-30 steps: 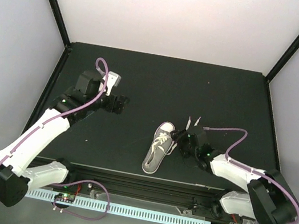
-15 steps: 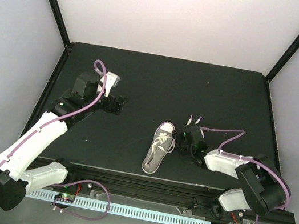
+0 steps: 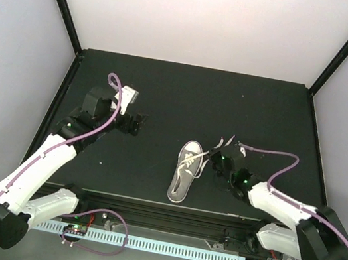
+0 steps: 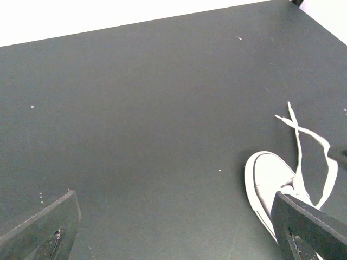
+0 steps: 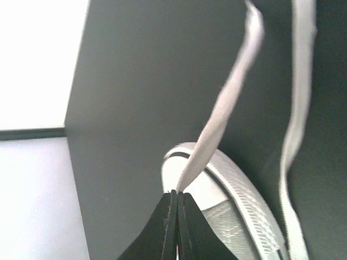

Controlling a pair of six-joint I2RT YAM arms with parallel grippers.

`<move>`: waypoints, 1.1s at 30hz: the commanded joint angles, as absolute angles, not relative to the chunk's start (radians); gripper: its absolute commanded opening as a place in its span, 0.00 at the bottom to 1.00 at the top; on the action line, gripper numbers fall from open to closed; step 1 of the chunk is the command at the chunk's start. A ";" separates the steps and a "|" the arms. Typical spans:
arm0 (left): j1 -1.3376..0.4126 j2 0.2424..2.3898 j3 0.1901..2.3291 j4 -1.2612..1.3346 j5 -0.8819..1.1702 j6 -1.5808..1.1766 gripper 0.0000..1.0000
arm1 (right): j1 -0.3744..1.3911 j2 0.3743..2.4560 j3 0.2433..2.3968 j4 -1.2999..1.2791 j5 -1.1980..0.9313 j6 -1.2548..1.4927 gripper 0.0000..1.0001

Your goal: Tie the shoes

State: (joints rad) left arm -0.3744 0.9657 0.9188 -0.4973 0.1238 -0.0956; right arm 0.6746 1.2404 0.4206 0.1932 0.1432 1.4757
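The small grey sneaker lies near the table's middle, with its white toe cap toward the far side. Its white laces trail off to the right of the toe. My right gripper is just right of the toe, shut on one white lace, which runs up from the fingertips. A second lace hangs loose beside it. My left gripper hovers well to the left of the shoe, open and empty. The left wrist view shows the toe cap and both lace ends.
The black mat is bounded by white walls with black corner posts. A black rail runs along the near edge between the arm bases.
My right gripper has closed on the lace beside the toe and lifted it slightly. The right arm's elbow has swung outward. The left arm has drifted a little to the left, still open.
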 commanded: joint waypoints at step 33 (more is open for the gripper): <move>-0.483 0.740 0.323 -0.125 0.279 -0.697 0.88 | 0.860 1.162 0.848 -0.250 0.190 0.630 0.86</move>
State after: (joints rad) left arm -0.4786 0.6376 0.3042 -0.2218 0.2958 -0.6052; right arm 0.9367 1.2507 0.8921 -0.1375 0.1314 0.6876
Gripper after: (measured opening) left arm 0.908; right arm 0.856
